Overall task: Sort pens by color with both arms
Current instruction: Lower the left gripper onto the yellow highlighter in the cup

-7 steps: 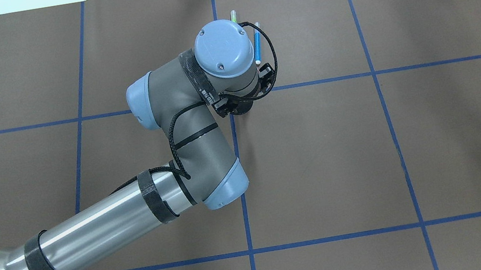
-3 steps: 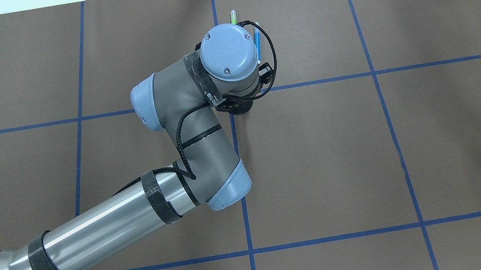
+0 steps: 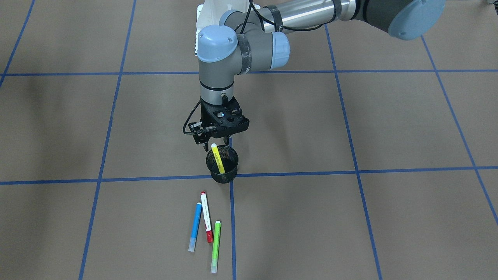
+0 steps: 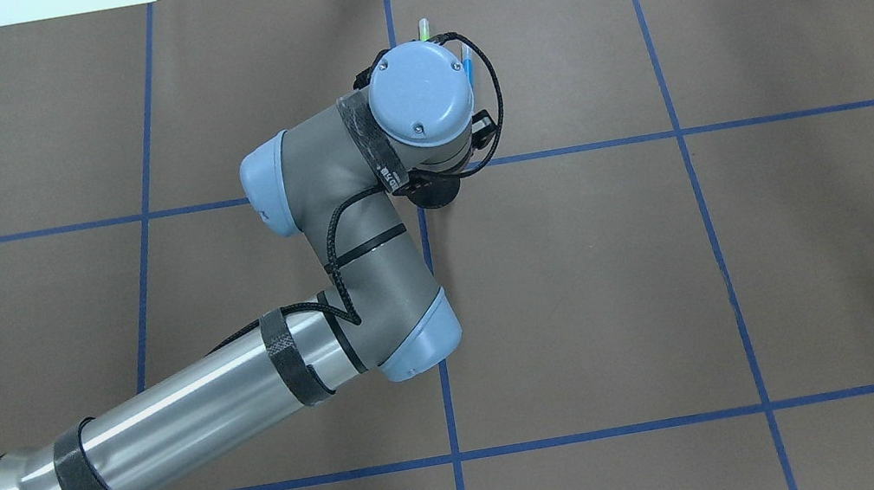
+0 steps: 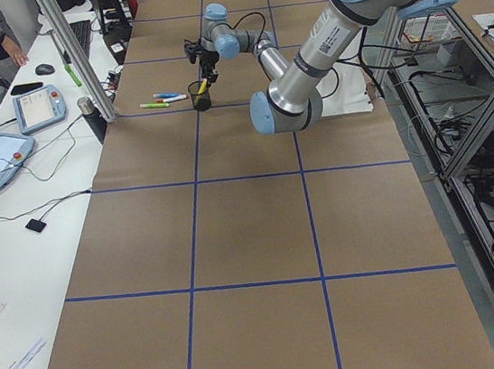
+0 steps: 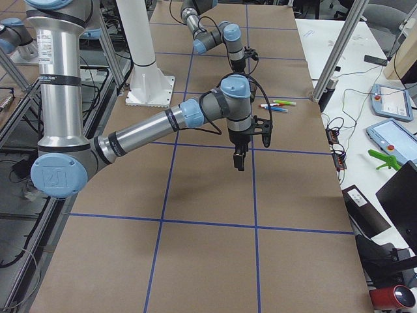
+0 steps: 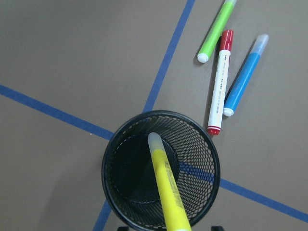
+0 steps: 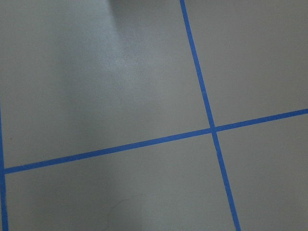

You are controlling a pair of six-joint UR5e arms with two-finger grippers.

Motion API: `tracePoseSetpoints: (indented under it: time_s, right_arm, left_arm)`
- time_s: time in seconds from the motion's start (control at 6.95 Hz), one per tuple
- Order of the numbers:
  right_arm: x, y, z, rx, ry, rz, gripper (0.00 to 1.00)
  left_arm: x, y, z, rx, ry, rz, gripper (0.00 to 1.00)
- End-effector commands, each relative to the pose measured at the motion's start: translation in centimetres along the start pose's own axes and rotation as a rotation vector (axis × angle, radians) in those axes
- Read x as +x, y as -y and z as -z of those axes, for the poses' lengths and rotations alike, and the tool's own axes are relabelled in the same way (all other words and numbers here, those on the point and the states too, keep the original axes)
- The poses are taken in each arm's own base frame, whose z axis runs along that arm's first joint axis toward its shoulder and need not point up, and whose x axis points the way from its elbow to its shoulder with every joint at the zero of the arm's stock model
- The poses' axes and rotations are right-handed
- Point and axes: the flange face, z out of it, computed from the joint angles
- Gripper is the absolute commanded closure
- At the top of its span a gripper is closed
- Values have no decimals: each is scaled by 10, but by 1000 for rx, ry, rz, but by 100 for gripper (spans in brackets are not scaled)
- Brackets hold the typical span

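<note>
A yellow pen (image 3: pixel 218 159) leans inside the black mesh cup (image 3: pixel 223 177), which stands on a blue tape line. My left gripper (image 3: pixel 217 143) hangs open just above the cup and holds nothing. The left wrist view looks down on the yellow pen (image 7: pixel 166 192) in the cup (image 7: pixel 108 163). Beyond the cup the green pen (image 3: pixel 215 245), the white pen with red ends (image 3: pixel 206 216) and the blue pen (image 3: pixel 195 226) lie together on the paper. My right gripper (image 6: pixel 239 163) hangs over bare paper, away from the pens. I cannot tell if it is open or shut.
The table is brown paper with a blue tape grid (image 4: pixel 674 133). The white pedestal base (image 3: pixel 202 23) stands behind the left wrist. A side bench with tablets (image 5: pixel 36 107) and a person runs along the operators' edge.
In the overhead view my left wrist has shifted slightly to the right and now hides more of the blue pen. The pens and the cup have not moved.
</note>
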Motion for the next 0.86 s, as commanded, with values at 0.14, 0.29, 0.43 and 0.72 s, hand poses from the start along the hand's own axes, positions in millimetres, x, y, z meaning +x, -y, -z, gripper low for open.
tracePoseSetpoints:
  time_s: [0.14, 0.29, 0.43, 0.72]
  right_arm:
    - [7, 5, -15, -31, -8, -23, 0]
    - [12, 2, -17, -33, -25, -38, 0]
    - [25, -3, -29, -54, -44, -49, 0]
    - [21, 0, -31, -63, -32, -40, 0]
  left_arm:
    - [5, -7, -5, 39, 13, -9, 47]
    - [13, -7, -6, 60, 27, -8, 47]
    - [18, -8, -3, 60, 34, -10, 47]
    - [18, -10, -3, 60, 44, -10, 55]
